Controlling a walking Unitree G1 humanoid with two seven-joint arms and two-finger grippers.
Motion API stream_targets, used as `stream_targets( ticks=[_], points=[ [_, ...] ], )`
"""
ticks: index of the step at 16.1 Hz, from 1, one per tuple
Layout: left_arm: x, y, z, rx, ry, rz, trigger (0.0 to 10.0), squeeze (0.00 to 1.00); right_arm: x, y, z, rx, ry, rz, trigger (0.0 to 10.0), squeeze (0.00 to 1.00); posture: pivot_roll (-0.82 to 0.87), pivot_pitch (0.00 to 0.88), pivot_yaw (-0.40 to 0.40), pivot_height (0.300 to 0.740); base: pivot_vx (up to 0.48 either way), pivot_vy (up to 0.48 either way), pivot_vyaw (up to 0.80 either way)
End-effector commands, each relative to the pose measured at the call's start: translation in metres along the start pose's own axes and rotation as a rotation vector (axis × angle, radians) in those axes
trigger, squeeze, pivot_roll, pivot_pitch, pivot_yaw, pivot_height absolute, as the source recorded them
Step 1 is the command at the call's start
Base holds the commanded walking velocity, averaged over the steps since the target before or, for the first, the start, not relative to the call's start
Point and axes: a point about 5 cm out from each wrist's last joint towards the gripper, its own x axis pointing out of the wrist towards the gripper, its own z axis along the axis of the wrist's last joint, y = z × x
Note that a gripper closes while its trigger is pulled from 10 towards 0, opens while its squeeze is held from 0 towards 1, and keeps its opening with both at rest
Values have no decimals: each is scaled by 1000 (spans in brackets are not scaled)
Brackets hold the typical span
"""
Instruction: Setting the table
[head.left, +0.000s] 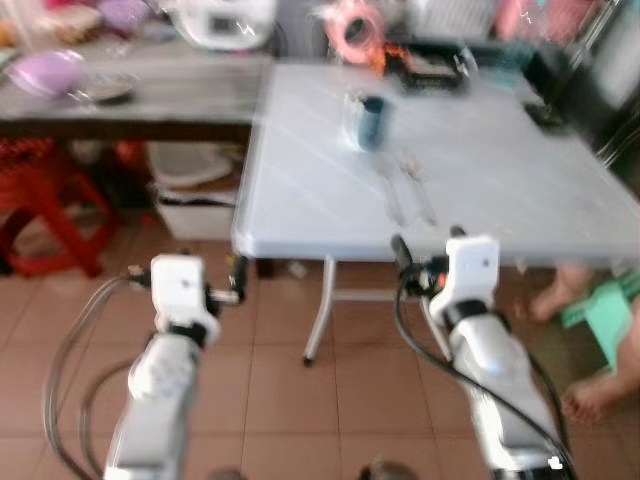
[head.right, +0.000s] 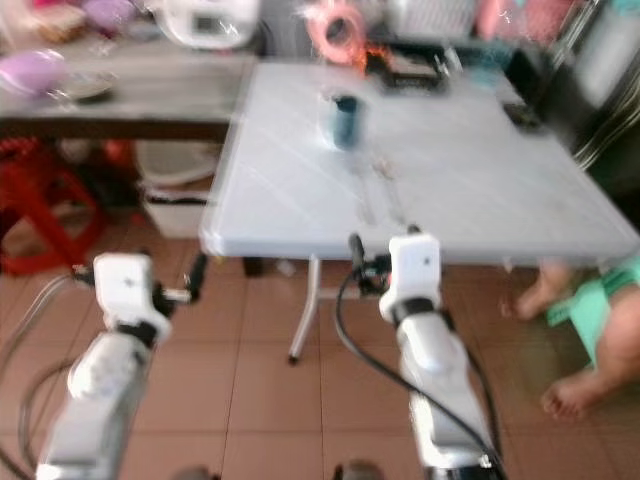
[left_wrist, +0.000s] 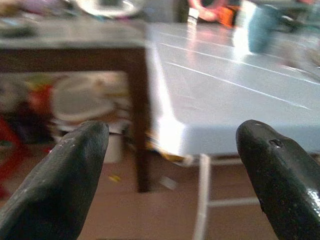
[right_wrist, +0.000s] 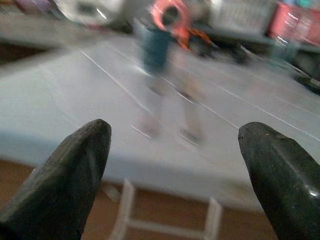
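Pale-blue folding table (head.left: 500, 190) stands before us, teal cup (head.left: 371, 121) on it, while our left gripper (left_wrist: 170, 165) and right gripper (right_wrist: 172, 165) gape empty.

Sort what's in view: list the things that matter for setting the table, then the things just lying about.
For the job:
white folding table
blue cup on it
blurred cutlery lying in front of the cup
left gripper and right gripper, both open, held short of the table's near edge

Just lying about:
pink fan
purple bowl on the side bench
red stool
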Motion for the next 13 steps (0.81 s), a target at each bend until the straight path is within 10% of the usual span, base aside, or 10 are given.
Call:
stream_targets(
  ticks=[1, 13],
  points=[
    [1, 2, 6, 28, -17, 0, 10000, 0, 2, 0, 5, 2, -25, -10, 10000, 0, -13, 0, -5, 740, 0, -439, 0],
    [0, -2, 11, 14, -58, -53, 10000, 0, 3, 2, 6, 3, -29, -9, 10000, 0, -16, 0, -4, 740, 128, -61, 0]
  ],
)
